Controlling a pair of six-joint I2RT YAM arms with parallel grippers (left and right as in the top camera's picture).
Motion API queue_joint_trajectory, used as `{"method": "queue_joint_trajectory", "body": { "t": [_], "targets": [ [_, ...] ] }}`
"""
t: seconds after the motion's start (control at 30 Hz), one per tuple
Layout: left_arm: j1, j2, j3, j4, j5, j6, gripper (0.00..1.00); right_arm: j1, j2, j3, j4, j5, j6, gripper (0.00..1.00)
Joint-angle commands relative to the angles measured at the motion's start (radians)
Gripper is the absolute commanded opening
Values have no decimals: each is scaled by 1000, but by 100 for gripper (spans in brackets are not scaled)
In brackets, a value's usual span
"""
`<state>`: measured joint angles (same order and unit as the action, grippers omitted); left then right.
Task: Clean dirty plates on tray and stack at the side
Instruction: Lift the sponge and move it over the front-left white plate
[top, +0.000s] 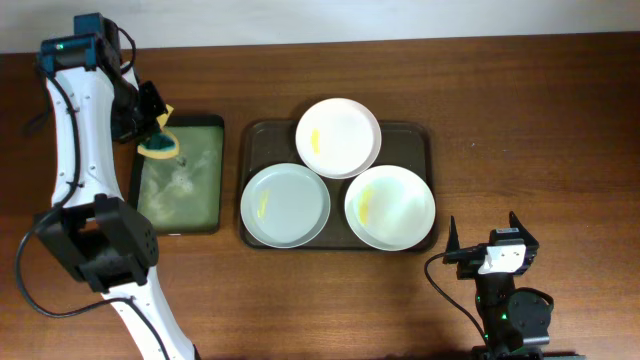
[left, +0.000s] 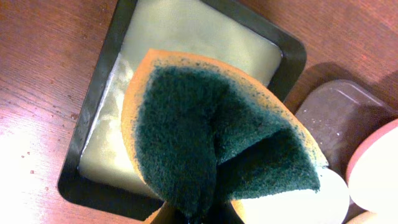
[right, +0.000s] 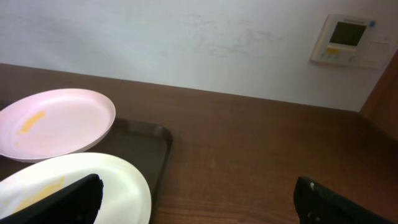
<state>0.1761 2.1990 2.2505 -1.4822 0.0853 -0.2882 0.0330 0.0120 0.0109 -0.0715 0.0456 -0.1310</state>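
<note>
Fingers of the right tool (top: 483, 237) stand spread wide and empty above the wooden surface (top: 540, 120), to the right of the tray (top: 262, 135). On that tray lie three plates, each smeared yellow: the near-right plate (top: 390, 207), the grey-blue plate (top: 285, 205) beside it, and the far plate (top: 338, 137), its rim meeting both. The right wrist view catches only two of them, plus a wall panel (right: 347, 38) unseen from overhead. Farther left, the left tool (top: 155, 118) is clenched on a sponge (top: 160, 146) over the soapy green tray (top: 215, 130). Only its wrist view shows the sponge folded, with the dark green scouring face outward.
</note>
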Motion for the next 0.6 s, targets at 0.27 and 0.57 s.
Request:
{"method": "queue_joint_trajectory", "body": {
  "t": [0.27, 0.57],
  "targets": [
    [30, -64, -244, 81, -3, 36, 0, 6, -6, -5, -6, 15, 8, 98],
    [-39, -150, -563, 332, -29, 58, 0, 6, -6, -5, -6, 15, 8, 98]
  ]
}}
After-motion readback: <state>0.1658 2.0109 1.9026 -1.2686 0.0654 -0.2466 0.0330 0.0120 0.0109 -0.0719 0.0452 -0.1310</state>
